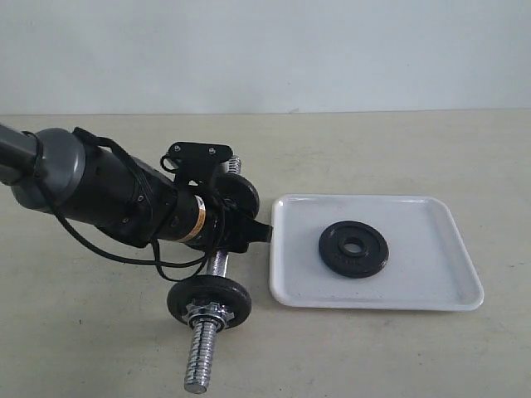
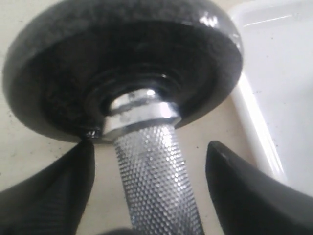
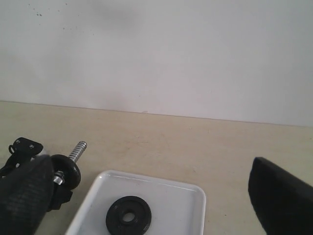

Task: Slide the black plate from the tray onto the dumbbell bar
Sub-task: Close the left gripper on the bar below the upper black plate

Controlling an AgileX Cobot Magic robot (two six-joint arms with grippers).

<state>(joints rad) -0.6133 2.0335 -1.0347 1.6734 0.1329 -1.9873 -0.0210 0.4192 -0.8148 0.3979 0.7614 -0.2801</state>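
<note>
Left end effector (image 2: 151, 145): jaws apart, straddling the knurled chrome dumbbell bar (image 2: 157, 191), gaps both sides. Right end effector (image 3: 149, 160): jaws wide, empty. Rimmed round black plate (image 1: 333, 248) lies flat in white tray (image 1: 431, 267), just beside the left one.

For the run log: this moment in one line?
left hand: open, straddling dumbbell bar | right hand: open | black plate: on tray

Grey/blk arm (image 1: 91, 186) w/ brass ring (image 1: 200, 220), blk cable (image 1: 124, 260)
</note>
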